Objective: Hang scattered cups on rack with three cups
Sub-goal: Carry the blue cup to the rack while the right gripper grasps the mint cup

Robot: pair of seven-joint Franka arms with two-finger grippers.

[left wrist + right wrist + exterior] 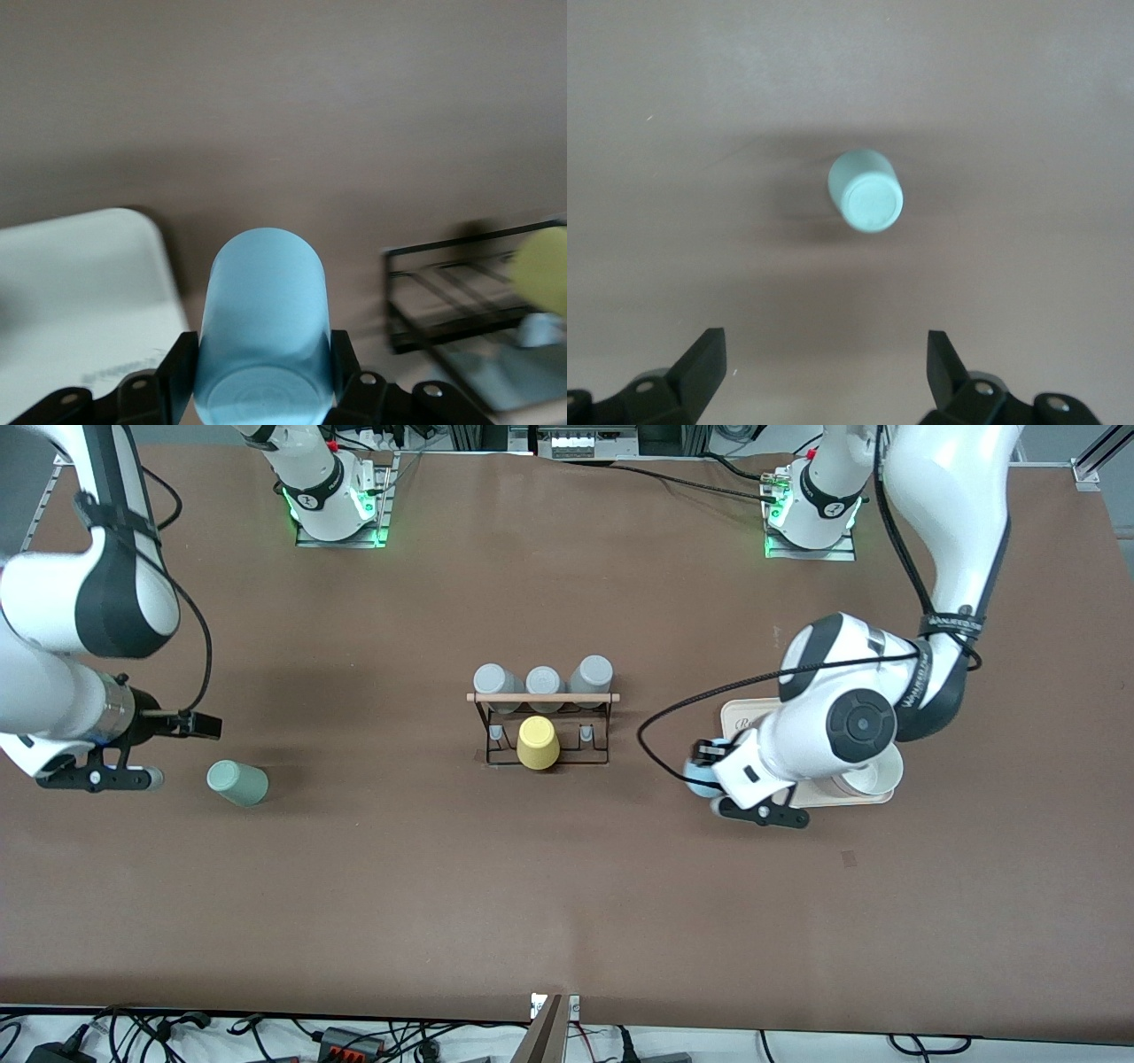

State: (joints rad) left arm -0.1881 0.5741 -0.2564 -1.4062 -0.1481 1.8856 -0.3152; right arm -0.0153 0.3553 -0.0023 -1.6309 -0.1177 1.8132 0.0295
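Note:
The light blue cup [702, 779] is held in my left gripper [714, 779], beside the rack-side edge of the cream tray. In the left wrist view the fingers [177, 367] press both sides of the blue cup [264, 310]. The mint-green cup [237, 783] stands upside down on the table toward the right arm's end. My right gripper [182, 751] is open and empty just beside it; in the right wrist view the mint cup [866, 190] shows its base ahead of the spread fingers [700, 363]. The black rack [542, 728] with a wooden dowel stands mid-table.
Three grey cups [543, 680] stand along the rack's dowel and a yellow cup [538, 742] sits upside down on its nearer side. The cream tray [740, 713] lies under the left arm with a white cup [873, 778] on it. The rack also shows in the left wrist view [461, 292].

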